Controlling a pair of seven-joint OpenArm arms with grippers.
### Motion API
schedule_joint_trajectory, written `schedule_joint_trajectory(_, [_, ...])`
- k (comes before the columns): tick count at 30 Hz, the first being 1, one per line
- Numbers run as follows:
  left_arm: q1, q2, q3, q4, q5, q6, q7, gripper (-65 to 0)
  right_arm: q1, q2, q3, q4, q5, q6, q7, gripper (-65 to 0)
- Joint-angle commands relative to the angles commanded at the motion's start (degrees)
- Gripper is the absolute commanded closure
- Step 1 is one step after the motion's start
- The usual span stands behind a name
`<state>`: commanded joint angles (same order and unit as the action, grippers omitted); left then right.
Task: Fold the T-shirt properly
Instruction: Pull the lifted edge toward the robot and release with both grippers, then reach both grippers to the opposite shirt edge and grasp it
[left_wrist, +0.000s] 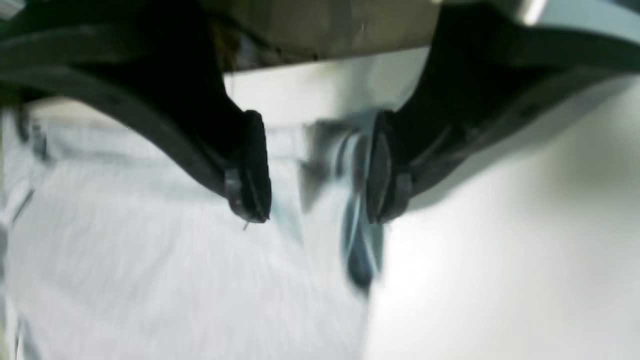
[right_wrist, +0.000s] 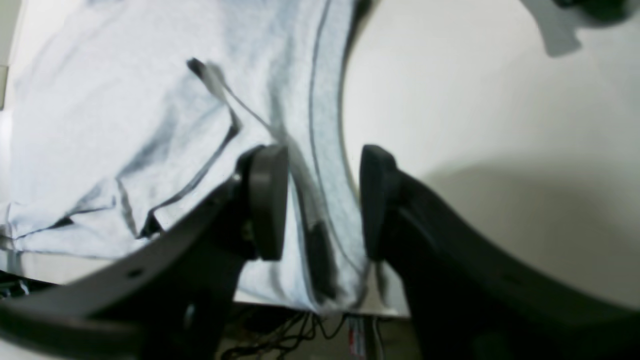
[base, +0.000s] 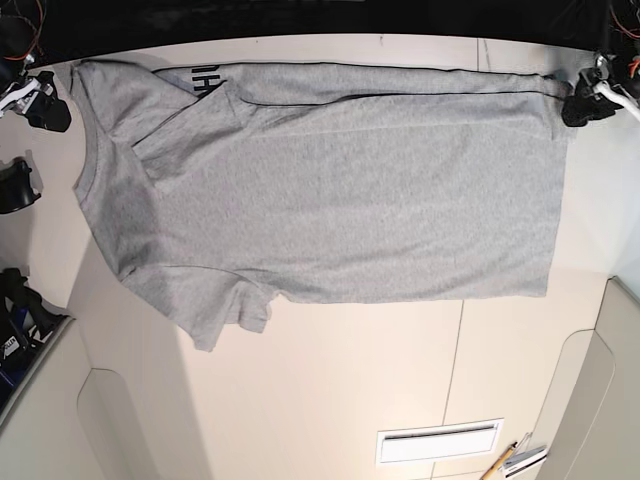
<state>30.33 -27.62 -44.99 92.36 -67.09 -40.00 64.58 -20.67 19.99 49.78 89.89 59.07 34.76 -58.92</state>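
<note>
Matt heathered cloth T-shirt (base: 340, 200); smooth table (base: 330, 390).

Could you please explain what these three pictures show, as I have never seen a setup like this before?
This is a two-armed robot meant to fold clothes. The base view looks down on a pale table where a grey T-shirt lies spread out, one long edge already folded over. The other two pictures come from cameras on the wrists, looking past each gripper's dark fingers. The left gripper and the right gripper each sit at a far corner of the shirt, jaws apart with shirt edge between them. Neither has clamped the cloth.
</note>
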Motion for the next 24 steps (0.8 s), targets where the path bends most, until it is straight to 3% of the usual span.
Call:
schedule_joint_trajectory(5, [0.0, -0.2, -1.2, 0.0, 0.3, 0.0, -2.9, -34.6, 6.5, 0.2, -0.2, 0.0, -1.7, -0.02, 1.8, -24.0])
schedule_joint_trajectory(8, [-2.3, -1.1, -1.2, 0.0, 5.1, 0.0, -7.5, -34.6, 10.4, 0.3, -2.3, -0.2, -5.5, -0.04, 4.5, -24.0])
schedule_joint_trajectory(14, [-11.7, -3.5, 0.0, -0.6, 6.7, 0.0, -7.6, -35.2, 18.4, 1.7, -8.2, -2.1, -12.7, -0.48, 10.8, -24.1])
schedule_joint_trajectory(16, [-14.4, -4.0, 1.2, -1.6, 6.7, 0.0, -7.7, -40.2, 21.8, 2.0, -9.5, -3.6, -13.1, -0.5, 10.8, -27.8])
schedule_joint_trajectory(19, [-19.2, -4.2, 3.4, -5.9, 6.8, 0.0, -7.8, -41.3, 27.3, 2.2, -11.8, -9.6, -15.7, -0.55, 12.7, -37.5])
schedule_joint_trajectory(24, [-28.0, -5.0, 9.8, -16.7, 11.6, 0.0, -11.3, -41.3, 36.7, 2.2, -13.9, -24.7, -20.0, -0.68, 17.1, -37.6])
